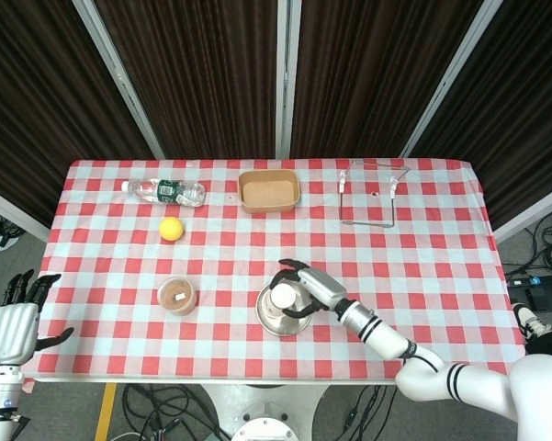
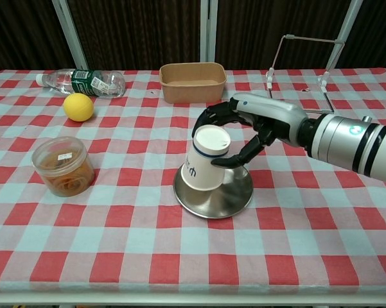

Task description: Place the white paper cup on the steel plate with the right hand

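The white paper cup [image 2: 203, 160] [image 1: 281, 299] is upside down, its blue-ringed base up, tilted over the steel plate [image 2: 228, 196] [image 1: 274, 321] near the table's front. My right hand [image 2: 241, 128] [image 1: 303, 289] grips the cup from the right, fingers wrapped around its upper part. Whether the cup's rim touches the plate I cannot tell. My left hand [image 1: 14, 317] hangs off the table's left front corner, fingers apart and holding nothing; the chest view does not show it.
A clear tub [image 2: 63, 165] with brown contents stands front left. A yellow ball [image 2: 78, 107] and a lying water bottle [image 2: 83, 81] are at the back left, a brown paper tray [image 2: 193, 82] at back centre, a wire rack [image 2: 302, 61] at back right.
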Controlling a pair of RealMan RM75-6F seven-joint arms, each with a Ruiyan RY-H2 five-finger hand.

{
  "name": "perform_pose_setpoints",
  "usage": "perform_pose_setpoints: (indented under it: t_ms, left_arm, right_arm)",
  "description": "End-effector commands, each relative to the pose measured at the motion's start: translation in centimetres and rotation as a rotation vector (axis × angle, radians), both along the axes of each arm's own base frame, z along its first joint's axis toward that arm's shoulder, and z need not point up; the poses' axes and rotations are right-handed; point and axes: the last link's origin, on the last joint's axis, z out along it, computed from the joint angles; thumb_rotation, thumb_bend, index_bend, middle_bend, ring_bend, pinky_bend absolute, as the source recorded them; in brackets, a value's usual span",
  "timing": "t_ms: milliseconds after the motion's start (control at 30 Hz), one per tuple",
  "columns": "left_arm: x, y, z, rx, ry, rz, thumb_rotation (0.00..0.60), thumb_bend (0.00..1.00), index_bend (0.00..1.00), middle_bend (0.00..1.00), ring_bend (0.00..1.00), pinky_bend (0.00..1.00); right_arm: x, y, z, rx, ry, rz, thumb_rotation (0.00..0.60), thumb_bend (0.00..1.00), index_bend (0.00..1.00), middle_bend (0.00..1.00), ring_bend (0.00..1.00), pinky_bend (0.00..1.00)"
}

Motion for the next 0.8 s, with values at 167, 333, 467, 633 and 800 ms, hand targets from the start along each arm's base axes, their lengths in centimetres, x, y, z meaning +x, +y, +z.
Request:
perform_pose_setpoints:
  t_ms: [167, 333, 467, 633, 800]
  left_arm:
    - [-0.2, -0.1, 0.0, 0.002, -0.007, 0.004, 0.600, 0.07, 0.16, 0.16, 0.02, 0.02]
    - [-0.2, 0.0, -0.2, -0.005, -0.007, 0.003, 0.600, 0.07, 0.16, 0.16, 0.02, 0.02]
    - [-0.2, 0.0, -0.2, -0.001, -0.010, 0.005, 0.600, 0.07, 0.16, 0.16, 0.02, 0.02]
    - [-0.2, 0.0, -0.3, -0.004, -0.011, 0.001, 0.600, 0.07, 0.16, 0.16, 0.02, 0.02]
    - [-0.3, 0.0, -0.3, 0.000, -0.013, 0.001, 0.600, 0.07, 0.16, 0.16, 0.02, 0.02]
  right_arm:
    - [-0.1, 0.1, -1.0, -0.013, 0.048, 0.023, 0.600, 0.28, 0.59, 0.31, 0.05, 0.07]
    - [-0.2, 0.1, -1.2, -0.023, 0.081, 0.044, 0.600, 0.28, 0.59, 0.31, 0.05, 0.07]
    - [-0.2, 0.8, -1.4, -0.024, 0.102, 0.078, 0.600, 0.28, 0.59, 0.31, 0.05, 0.07]
    - [-0.8, -0.1, -1.3, -0.054, 0.120, 0.044, 0.600, 0.28, 0.59, 0.31, 0.05, 0.07]
    - [-1.1, -1.0, -1.0, -0.077, 0.100, -0.005, 0.600, 0.28, 0.59, 0.31, 0.05, 0.07]
